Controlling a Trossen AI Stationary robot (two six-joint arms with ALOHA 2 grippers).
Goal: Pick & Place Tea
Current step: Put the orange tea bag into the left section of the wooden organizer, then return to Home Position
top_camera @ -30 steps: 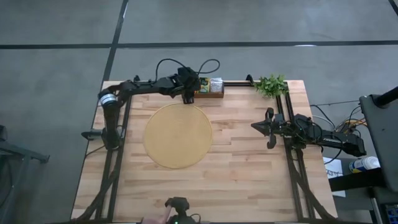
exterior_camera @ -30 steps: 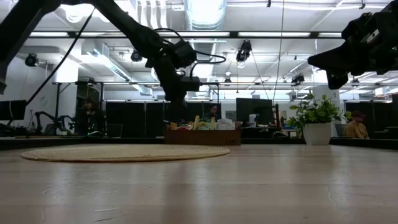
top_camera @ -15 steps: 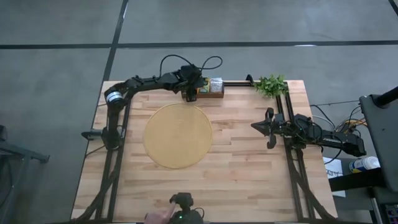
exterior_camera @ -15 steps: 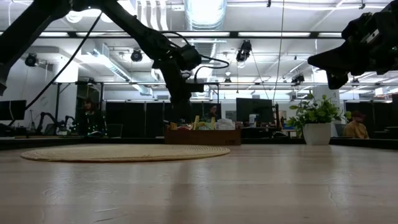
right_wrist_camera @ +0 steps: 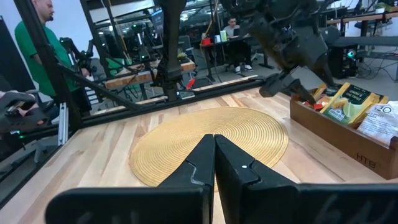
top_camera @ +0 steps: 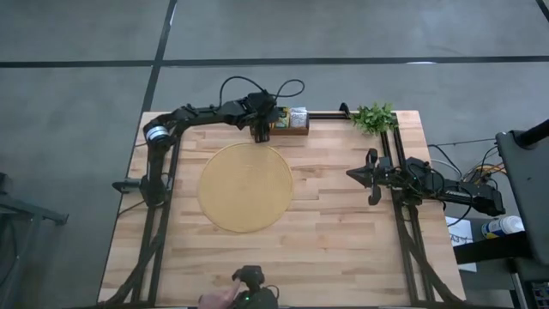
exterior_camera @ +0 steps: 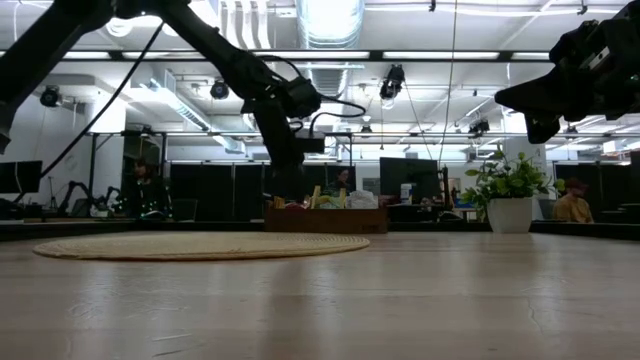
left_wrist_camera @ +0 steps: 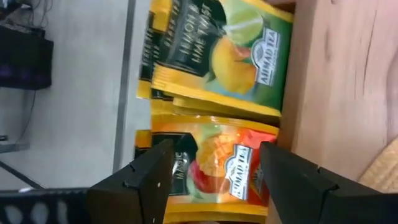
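Observation:
The tea sachets stand in a brown wooden tray [top_camera: 290, 121] at the table's far edge. An orange sachet [left_wrist_camera: 219, 163] and a green-yellow one [left_wrist_camera: 233, 53] fill the left wrist view. My left gripper [top_camera: 260, 130] hangs open over the tray's left end, slanting down. Its two fingers stand on either side of the orange sachet [left_wrist_camera: 214, 186], above it; I see no touch. My right gripper [top_camera: 371, 176] waits shut at the table's right side, held level above the wood [right_wrist_camera: 214, 155].
A big round tan mat [top_camera: 245, 186] lies in the table's middle, just in front of the tray. A small potted plant [top_camera: 374, 117] stands at the far right corner. People sit and stand in the room beyond the table.
My left gripper has tipped a little more steeply down over the tray's left end and stays open. The sachets have not moved.

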